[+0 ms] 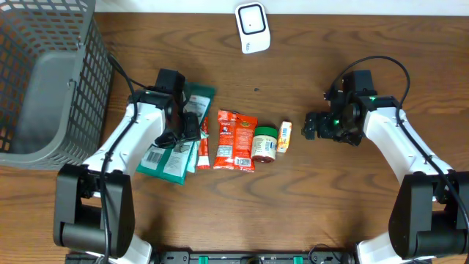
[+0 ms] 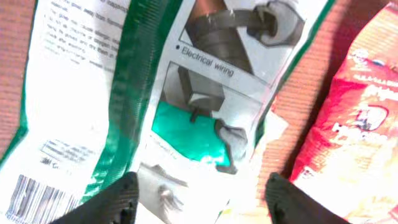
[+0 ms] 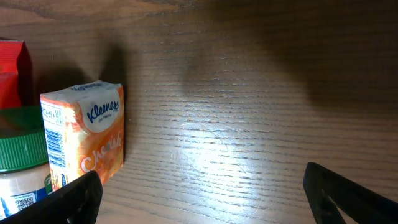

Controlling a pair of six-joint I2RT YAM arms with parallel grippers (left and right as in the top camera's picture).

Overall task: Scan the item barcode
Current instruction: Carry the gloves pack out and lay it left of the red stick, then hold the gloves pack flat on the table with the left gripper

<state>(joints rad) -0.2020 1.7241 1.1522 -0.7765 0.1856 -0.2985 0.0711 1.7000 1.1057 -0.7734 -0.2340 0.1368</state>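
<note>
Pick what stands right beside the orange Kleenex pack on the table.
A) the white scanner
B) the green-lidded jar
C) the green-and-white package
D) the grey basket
B: the green-lidded jar stands directly next to the Kleenex pack, while the other three lie farther off.

The wooden bench [image 1: 330,205] carries a grey basket [image 1: 88,73], what looks like a white scanner [image 1: 253,28], green packets [image 1: 167,161], a red pouch [image 1: 234,141], a jar [image 1: 264,144] and tissues [image 1: 283,137].

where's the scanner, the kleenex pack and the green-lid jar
scanner [image 1: 252,28], overhead view, middle of its white face
kleenex pack [image 3: 93,143], right wrist view, orange front panel
green-lid jar [image 1: 265,133], overhead view, its green lid
</note>
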